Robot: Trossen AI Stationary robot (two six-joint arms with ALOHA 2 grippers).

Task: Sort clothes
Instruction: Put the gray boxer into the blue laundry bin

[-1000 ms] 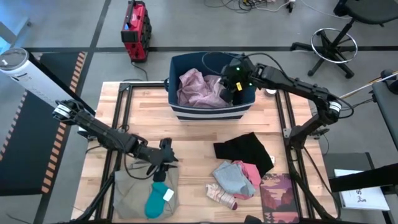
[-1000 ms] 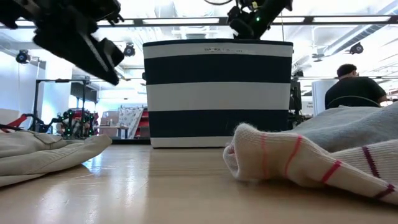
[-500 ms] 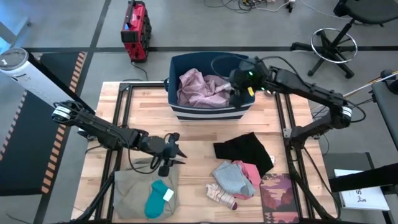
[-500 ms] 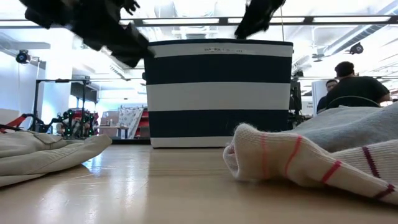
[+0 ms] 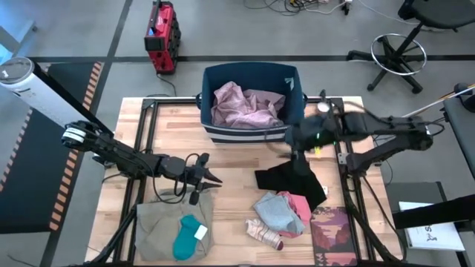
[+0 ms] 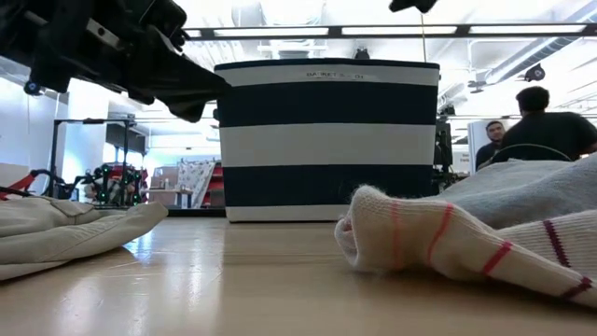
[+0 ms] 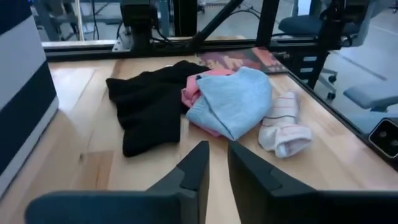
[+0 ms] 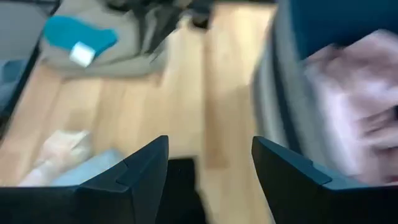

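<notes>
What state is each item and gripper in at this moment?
Left gripper: nearly shut, empty, above the table.
Right gripper: open, empty, above the black garment.
Navy white-striped fabric bin: upright, holding the pale pink garment.
Black garment: crumpled on the table.
Khaki-olive trousers: folded flat, teal piece on top.
White red-striped sock: lying bunched.
Light blue cloth: heaped over a pink piece.
</notes>
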